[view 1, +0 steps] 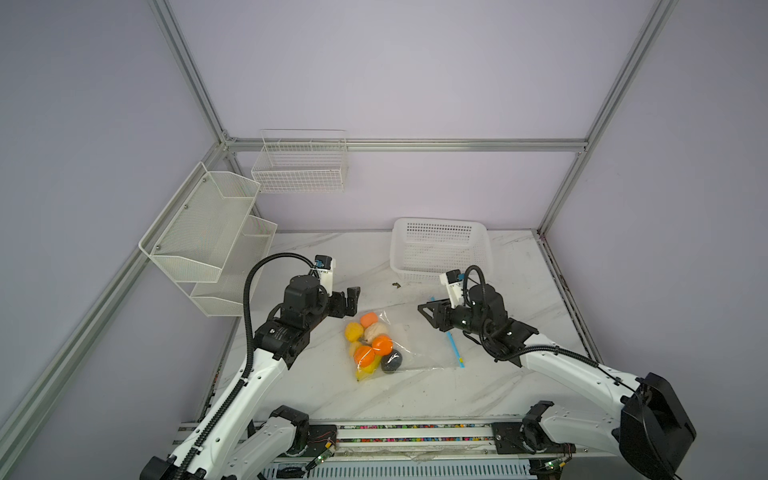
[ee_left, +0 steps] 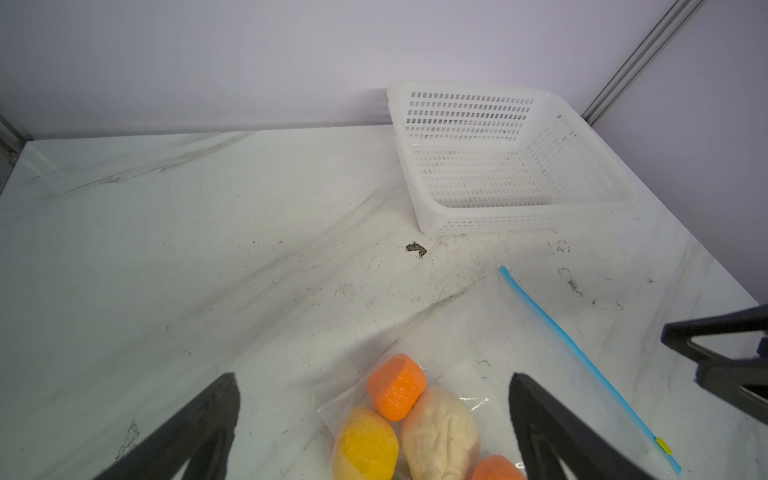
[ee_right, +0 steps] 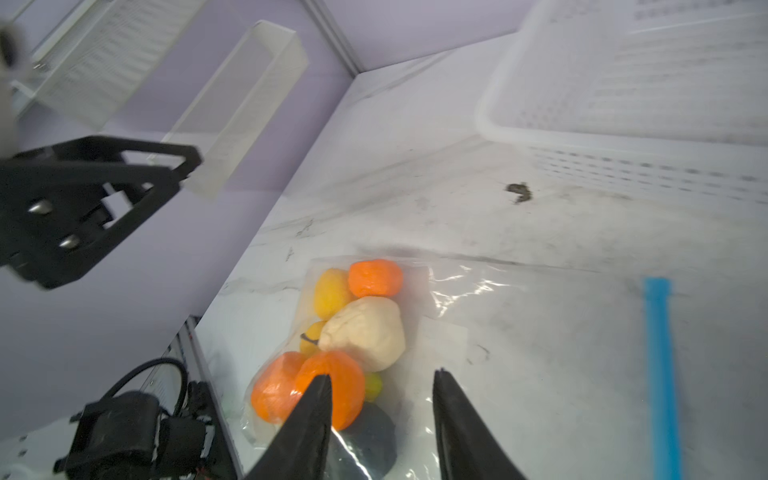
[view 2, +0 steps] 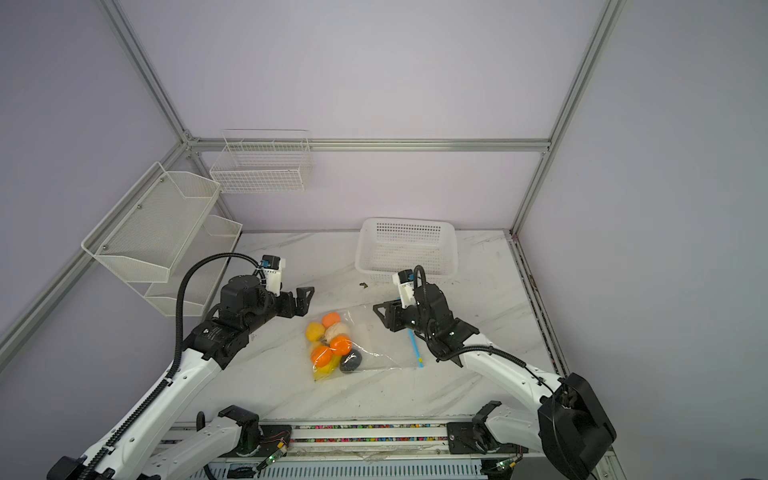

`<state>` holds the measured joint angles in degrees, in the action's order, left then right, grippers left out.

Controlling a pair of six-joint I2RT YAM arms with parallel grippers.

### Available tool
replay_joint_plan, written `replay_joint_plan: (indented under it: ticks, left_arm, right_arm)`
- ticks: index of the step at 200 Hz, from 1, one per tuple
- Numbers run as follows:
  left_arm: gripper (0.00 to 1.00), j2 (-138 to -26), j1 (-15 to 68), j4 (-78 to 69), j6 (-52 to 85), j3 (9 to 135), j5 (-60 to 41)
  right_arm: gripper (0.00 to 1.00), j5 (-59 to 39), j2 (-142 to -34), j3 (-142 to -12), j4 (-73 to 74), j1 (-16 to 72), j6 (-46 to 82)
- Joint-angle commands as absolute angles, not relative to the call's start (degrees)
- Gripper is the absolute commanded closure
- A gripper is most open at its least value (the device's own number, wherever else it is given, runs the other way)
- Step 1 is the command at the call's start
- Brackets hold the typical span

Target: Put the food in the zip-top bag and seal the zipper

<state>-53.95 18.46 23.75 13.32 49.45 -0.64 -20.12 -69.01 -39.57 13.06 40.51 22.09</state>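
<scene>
Flat on the middle of the table (view 1: pixel 415 395): zip-top bag (view 1: pixel 419 349), food (view 1: pixel 372 345) bunched inside its left end, zipper (view 1: pixel 455 349) along its right edge. Just far-left of the bag, left gripper (view 1: pixel 348 300), jaws spread wide, empty. Above the zipper's far end, right gripper (view 1: pixel 428 314), jaws partly apart, gripping nothing

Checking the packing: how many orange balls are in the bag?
3 orange balls, all in the bag: one at the pile's far end, two touching mid-pile. More could hide beneath.
</scene>
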Motion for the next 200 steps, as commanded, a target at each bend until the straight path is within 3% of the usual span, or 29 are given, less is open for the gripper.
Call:
replay_joint_plan:
  ticks: [1,28,72,200]
  left_arm:
    - [0.0,-53.37,18.55,23.11,15.85,46.07,-1.97]
    - [0.0,-53.65,18.2,23.29,17.08,44.93,-1.6]
    - [0.0,-54.66,16.35,22.93,18.75,44.46,-1.75]
    - [0.0,-56.16,12.22,21.01,20.0,42.94,-8.4]
  right_arm:
    - [0.57,-22.15,-71.18,-36.94,28.37,46.84,13.19]
    - [0.63,-22.16,-78.33,-38.96,35.3,54.59,0.84]
    - [0.61,-17.75,-92.2,-46.47,34.09,61.29,-14.11]
    - [0.54,-9.03,-93.54,-43.22,22.81,61.44,-18.35]
